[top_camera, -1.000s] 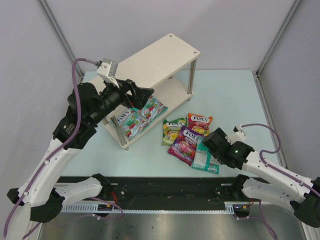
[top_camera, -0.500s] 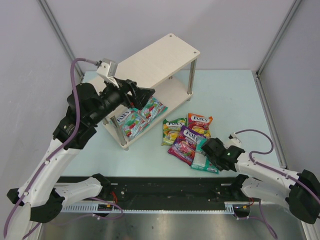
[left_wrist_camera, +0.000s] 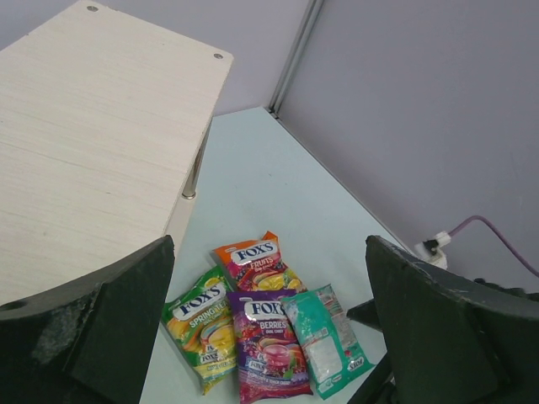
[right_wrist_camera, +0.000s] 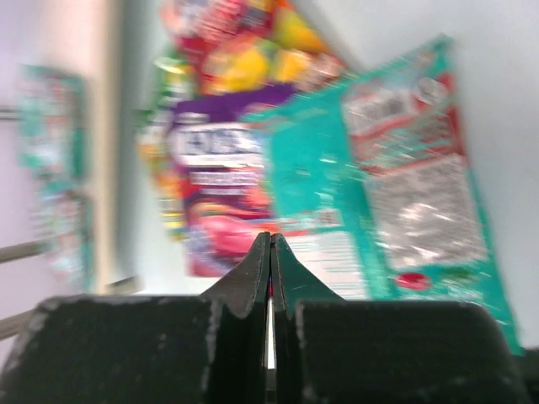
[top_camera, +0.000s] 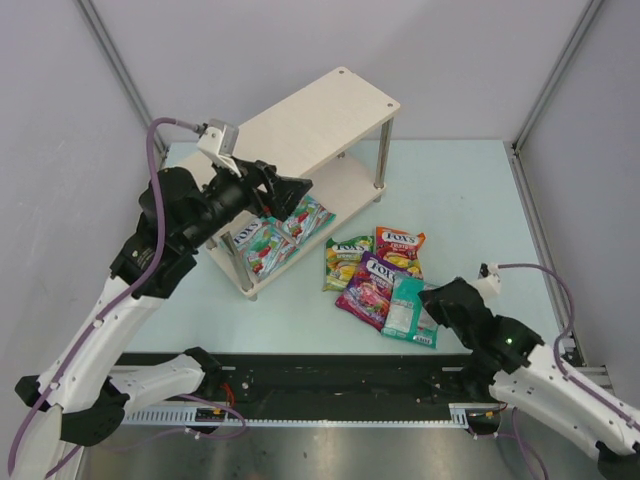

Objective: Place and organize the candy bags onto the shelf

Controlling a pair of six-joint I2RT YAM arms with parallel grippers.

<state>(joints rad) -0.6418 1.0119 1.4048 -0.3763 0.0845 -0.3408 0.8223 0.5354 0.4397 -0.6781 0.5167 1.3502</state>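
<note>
The shelf (top_camera: 312, 118) stands at the back left, and teal candy bags (top_camera: 268, 240) lie on its lower board. On the table are green-yellow (top_camera: 344, 261), red-orange (top_camera: 399, 247), purple (top_camera: 368, 289) and teal (top_camera: 405, 309) bags, overlapping. My left gripper (top_camera: 285, 195) hangs open by the shelf's near corner. In its wrist view, the left gripper (left_wrist_camera: 269, 244) frames the same bags (left_wrist_camera: 269, 341) beside the top board (left_wrist_camera: 93, 151). My right gripper (top_camera: 432, 300) is shut at the teal bag's right edge. In its wrist view, the right gripper (right_wrist_camera: 270, 240) has nothing visible between its tips, with the teal bag (right_wrist_camera: 396, 194) just beyond.
Pale walls with metal corner posts (top_camera: 558, 70) enclose the light-blue table (top_camera: 460, 190). A black rail (top_camera: 330, 380) runs along the near edge between the arm bases. A purple cable (top_camera: 530, 270) loops off the right arm.
The right gripper has closed and barely moved, staying beside the teal bag. The teal bag stays where it lay. The left arm has hardly moved.
</note>
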